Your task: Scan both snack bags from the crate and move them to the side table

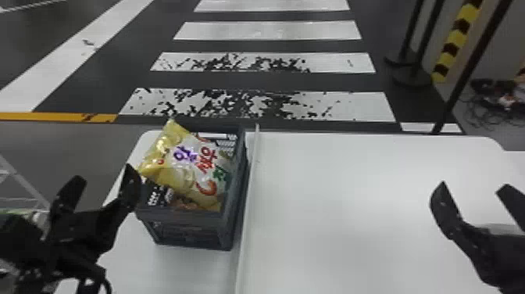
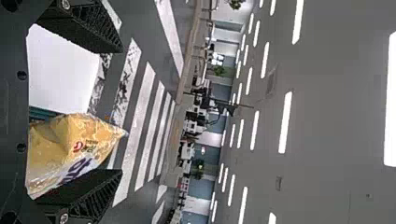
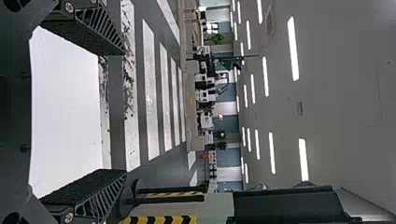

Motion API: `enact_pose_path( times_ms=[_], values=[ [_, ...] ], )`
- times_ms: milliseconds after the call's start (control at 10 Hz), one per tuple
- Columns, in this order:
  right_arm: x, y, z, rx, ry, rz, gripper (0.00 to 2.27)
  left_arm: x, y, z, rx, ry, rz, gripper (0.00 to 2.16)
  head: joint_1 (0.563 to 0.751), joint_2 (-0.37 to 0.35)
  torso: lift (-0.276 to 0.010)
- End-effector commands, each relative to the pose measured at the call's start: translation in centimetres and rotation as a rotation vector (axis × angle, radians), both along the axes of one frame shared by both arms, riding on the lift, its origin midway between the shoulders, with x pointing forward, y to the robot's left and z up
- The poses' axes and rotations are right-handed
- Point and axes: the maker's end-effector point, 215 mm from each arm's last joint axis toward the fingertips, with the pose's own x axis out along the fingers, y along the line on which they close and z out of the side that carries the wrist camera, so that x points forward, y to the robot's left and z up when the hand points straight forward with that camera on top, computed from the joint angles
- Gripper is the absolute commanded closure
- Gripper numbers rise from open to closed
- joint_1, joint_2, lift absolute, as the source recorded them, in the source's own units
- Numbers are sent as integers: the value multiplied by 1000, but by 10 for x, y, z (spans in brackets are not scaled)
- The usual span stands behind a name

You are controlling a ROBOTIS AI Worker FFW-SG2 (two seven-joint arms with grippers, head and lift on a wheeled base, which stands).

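Note:
A yellow and white snack bag (image 1: 191, 164) leans in the dark grey crate (image 1: 230, 219), its upper left corner sticking out above the rim. Whether a second bag lies beneath it I cannot tell. My left gripper (image 1: 102, 181) is just left of the crate, fingers apart and holding nothing. In the left wrist view the bag (image 2: 65, 149) shows beyond the left gripper (image 2: 120, 111), whose fingers are spread. Over the right part of the white table, my right gripper (image 1: 470, 187) stands open; its wrist view shows the right gripper (image 3: 125, 112) with nothing between its fingers.
The crate stands on the left part of a white table (image 1: 351, 219), beside a raised white strip (image 1: 250, 203) that runs from front to back. Dark posts (image 1: 414, 74) on round bases stand on the floor behind the table at the right.

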Motion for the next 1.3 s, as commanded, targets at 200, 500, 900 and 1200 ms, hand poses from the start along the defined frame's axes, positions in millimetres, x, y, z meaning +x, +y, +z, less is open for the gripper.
enact_pose_path(
  times_ms=[200, 500, 900, 1200],
  values=[
    [0, 3, 1, -5, -2, 5, 90, 23, 5, -22, -21, 76, -36, 76, 695, 103, -95],
    [0, 4, 3, -2, -6, 7, 90, 48, -5, -45, -53, 173, -115, 76, 695, 99, -95],
    [0, 2, 8, -5, -15, 8, 90, 62, -24, -61, -105, 250, -170, 76, 695, 80, -95],
    [-1, 1, 11, -10, -19, 11, 90, 74, -37, -59, -112, 269, -194, 87, 695, 61, -95]
  ],
)
